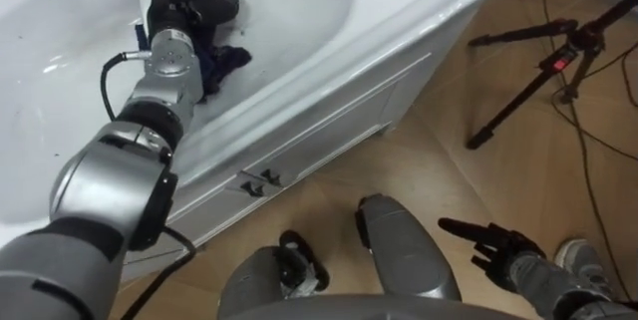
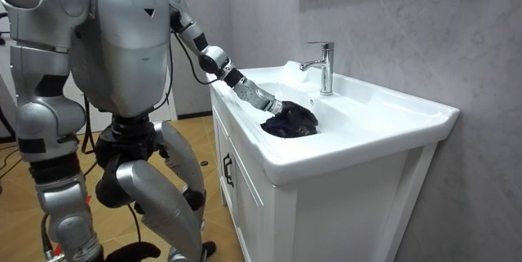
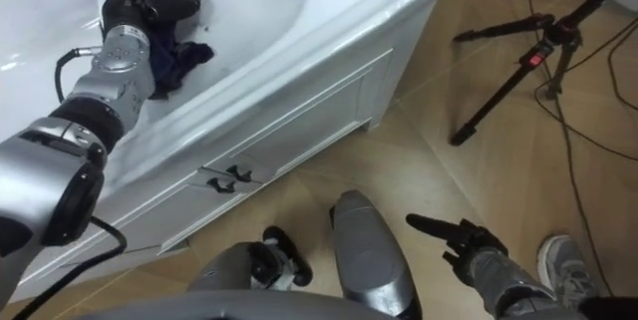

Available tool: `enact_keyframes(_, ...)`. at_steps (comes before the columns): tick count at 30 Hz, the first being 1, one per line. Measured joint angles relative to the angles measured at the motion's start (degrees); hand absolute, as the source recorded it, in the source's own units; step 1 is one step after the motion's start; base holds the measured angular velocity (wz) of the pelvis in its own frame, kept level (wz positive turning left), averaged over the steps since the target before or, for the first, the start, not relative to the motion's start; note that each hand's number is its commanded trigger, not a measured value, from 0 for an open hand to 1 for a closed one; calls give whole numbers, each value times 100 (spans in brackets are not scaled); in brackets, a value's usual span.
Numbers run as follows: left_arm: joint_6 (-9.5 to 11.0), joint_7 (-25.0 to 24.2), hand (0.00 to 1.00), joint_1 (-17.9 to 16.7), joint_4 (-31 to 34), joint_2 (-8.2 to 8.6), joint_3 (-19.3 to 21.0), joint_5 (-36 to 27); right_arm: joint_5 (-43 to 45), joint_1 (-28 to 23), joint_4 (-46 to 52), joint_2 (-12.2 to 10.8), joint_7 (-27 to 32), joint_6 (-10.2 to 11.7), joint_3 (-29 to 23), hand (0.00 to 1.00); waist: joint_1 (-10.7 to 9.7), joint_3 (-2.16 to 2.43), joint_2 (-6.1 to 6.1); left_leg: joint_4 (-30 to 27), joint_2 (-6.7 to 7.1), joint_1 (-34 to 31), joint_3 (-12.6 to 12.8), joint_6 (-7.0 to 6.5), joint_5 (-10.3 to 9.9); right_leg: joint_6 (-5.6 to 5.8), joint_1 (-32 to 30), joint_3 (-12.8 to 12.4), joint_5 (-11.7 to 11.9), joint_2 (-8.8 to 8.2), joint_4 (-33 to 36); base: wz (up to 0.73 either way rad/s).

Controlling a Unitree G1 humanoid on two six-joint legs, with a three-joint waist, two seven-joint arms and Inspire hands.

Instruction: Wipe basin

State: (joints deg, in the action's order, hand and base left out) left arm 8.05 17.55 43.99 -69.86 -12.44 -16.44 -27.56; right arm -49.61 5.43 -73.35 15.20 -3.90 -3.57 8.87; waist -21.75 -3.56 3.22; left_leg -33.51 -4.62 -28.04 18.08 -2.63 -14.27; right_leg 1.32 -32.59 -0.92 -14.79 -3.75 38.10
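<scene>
The basin (image 1: 309, 6) is white and glossy, a shallow rectangular bowl with rounded corners, and a few small dark specks dot its surface near the cloth (image 1: 227, 61). The cloth is dark blue, crumpled into a loose heap, and lies in the bowl close to its front wall. The left hand (image 1: 187, 3) sits on top of it, its black fingers curled down into the bunched fabric and gripping it, with the arm reaching in over the front rim. In the room view a chrome tap (image 2: 323, 64) stands at the back edge, apart from the cloth.

The basin tops a white cabinet (image 1: 329, 126) with two small dark handles (image 1: 259, 180) on its doors. The robot stands just in front of the cabinet on a wood floor (image 1: 429, 170), leaning towards it. The right hand (image 1: 493, 245) hangs low at its side, fingers straight and holding nothing. A black tripod (image 1: 538, 71) stands on the floor to the robot's right.
</scene>
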Motion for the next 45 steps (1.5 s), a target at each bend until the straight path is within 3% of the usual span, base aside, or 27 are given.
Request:
enact_keyframes(8,3,-29,100,26,280,23,58,-477,-87,-219,24,68,46,139,-4,0,-65,-2,-6,-52,-79,92,237,0,-99,14,-61,-229,-16,80,81,-17)
enact_keyframes(10,40,-30,100,25,309,17,58,-587,-88,-252,-29,68,83,171,-2,0,-119,28,39,-48,-79,113,257,-5,-97,14,-50,-268,-15,100,80,-5)
enact_keyframes(11,71,-30,100,25,308,10,60,-664,-89,-261,-48,69,121,177,-2,0,-141,5,-1,-25,-80,159,309,-5,-97,15,-32,-322,-15,120,80,-10)
enact_keyframes(15,105,-29,100,26,308,-17,170,-665,-94,-276,-117,71,178,225,5,0,-195,22,24,-35,-98,193,365,-5,-127,25,-21,-371,-15,140,81,-10)
enact_keyframes(18,104,-24,100,27,314,-26,175,-674,-180,-343,-95,72,170,230,5,0,-233,-7,-21,-33,-99,264,375,-7,-133,34,40,-383,-27,140,83,0)
enact_keyframes(25,125,-17,100,29,480,-127,438,-672,-178,-561,-29,77,0,473,327,0,-230,-10,-23,-355,-367,242,468,14,-335,5,69,-387,-23,298,89,-13)
enact_keyframes(27,141,-16,100,31,726,-126,595,-672,-151,-602,-30,71,-6,509,337,0,-260,-11,-25,-423,-372,187,446,6,-355,-8,60,-372,-34,294,138,-4)
enact_keyframes(30,368,-2,100,37,959,-129,678,-673,-157,-650,-37,69,8,576,368,0,-286,-14,-30,-502,-408,167,477,-2,-403,-27,-2,-387,-38,308,180,-5)
enact_keyframes(38,562,92,100,66,1186,-129,664,-667,-133,-664,-14,71,5,676,507,0,-315,-31,-57,-512,-409,173,490,-1,-417,-42,42,-392,-41,309,187,0)
enact_keyframes(45,600,105,100,81,1172,-138,608,-527,-137,-707,-18,75,3,675,561,0,-290,-63,-104,-480,-414,272,537,20,-428,-68,97,-429,-70,324,213,-3)
